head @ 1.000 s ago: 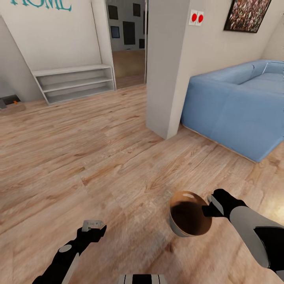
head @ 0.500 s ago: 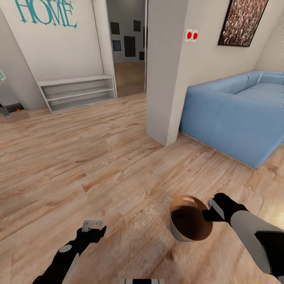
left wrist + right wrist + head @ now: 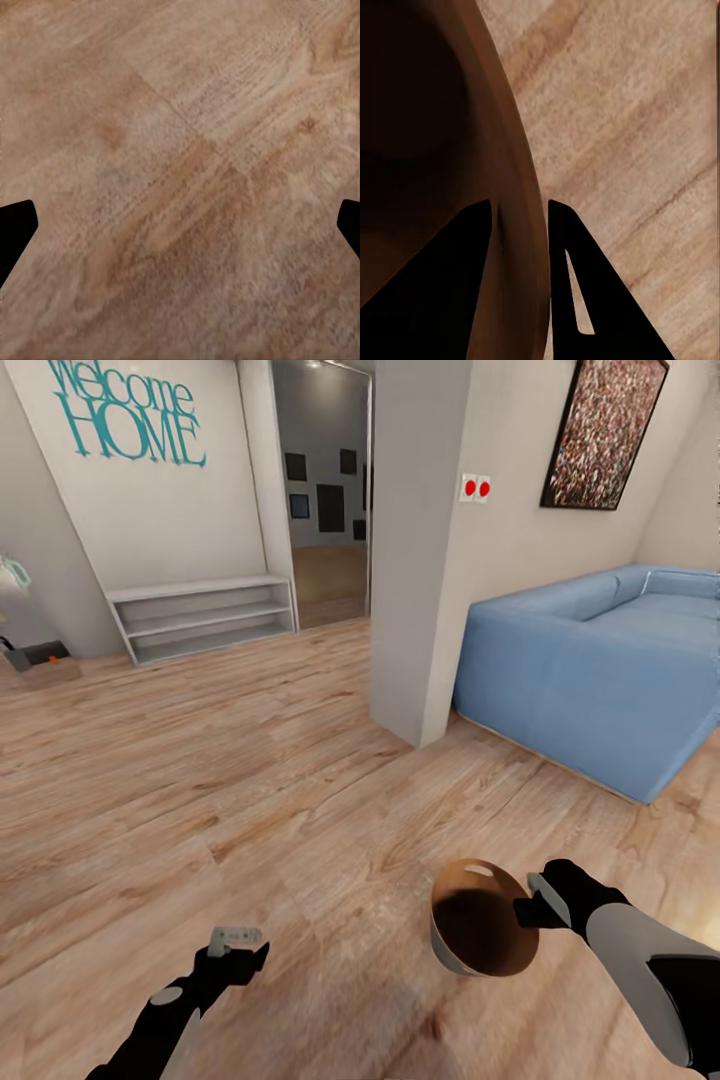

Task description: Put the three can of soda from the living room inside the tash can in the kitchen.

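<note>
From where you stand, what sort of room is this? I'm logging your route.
Probably a home living room by an entry hall: a blue sofa, a framed picture, a "Welcome HOME" wall sign and a wood floor.

Trash can low centre-right on the right hand, sofa beyond it right, shelf unit far left.

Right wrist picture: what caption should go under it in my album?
The right pincer pinches the brown rim of the tash can above the wooden floor.
</note>
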Tool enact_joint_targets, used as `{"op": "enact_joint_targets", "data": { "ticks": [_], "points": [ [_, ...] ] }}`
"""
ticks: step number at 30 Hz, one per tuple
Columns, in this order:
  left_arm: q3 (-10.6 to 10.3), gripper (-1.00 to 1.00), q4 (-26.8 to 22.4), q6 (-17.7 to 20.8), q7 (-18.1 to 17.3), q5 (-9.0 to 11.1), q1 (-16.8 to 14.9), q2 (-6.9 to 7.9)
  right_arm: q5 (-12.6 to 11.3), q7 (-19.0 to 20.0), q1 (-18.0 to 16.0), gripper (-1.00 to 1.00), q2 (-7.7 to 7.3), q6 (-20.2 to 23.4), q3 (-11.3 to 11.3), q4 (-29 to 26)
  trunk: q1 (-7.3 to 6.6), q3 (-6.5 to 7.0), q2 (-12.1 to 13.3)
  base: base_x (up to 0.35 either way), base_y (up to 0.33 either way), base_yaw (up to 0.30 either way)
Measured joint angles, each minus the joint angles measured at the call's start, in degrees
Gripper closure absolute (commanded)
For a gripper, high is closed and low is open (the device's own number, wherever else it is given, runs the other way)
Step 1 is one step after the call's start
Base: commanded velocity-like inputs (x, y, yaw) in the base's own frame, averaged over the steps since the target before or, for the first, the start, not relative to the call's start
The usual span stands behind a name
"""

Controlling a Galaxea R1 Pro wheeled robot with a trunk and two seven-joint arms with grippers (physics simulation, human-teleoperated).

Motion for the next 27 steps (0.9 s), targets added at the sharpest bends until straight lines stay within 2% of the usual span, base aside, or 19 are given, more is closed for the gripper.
{"op": "enact_joint_targets", "data": {
  "ticks": [12, 18, 27],
  "points": [
    [-0.1, -1.0, 2.0, 0.1, 0.2, -0.1, -0.1, 0.02, -0.1, 0.0, 0.5, 1.0, 0.0, -0.2, 0.1, -0.1, -0.31, 2.66, 0.2, 0.0, 0.0, 0.0],
    [-0.1, -1.0, 2.2, 0.1, 0.2, -0.2, -0.1, -0.03, -0.1, 0.0, 1.3, 1.0, -0.03, -3.1, -0.1, 0.2, -0.46, 3.99, 0.2, 0.0, 0.0, 0.0],
    [-0.1, -1.0, 2.3, 0.1, 0.2, -0.3, -0.1, -0.04, 0.0, 0.0, 2.0, 1.0, -0.07, -3.9, 0.1, 0.2, -0.7, 5.98, 0.4, 0.0, 0.0, 0.0]
  ]
}}
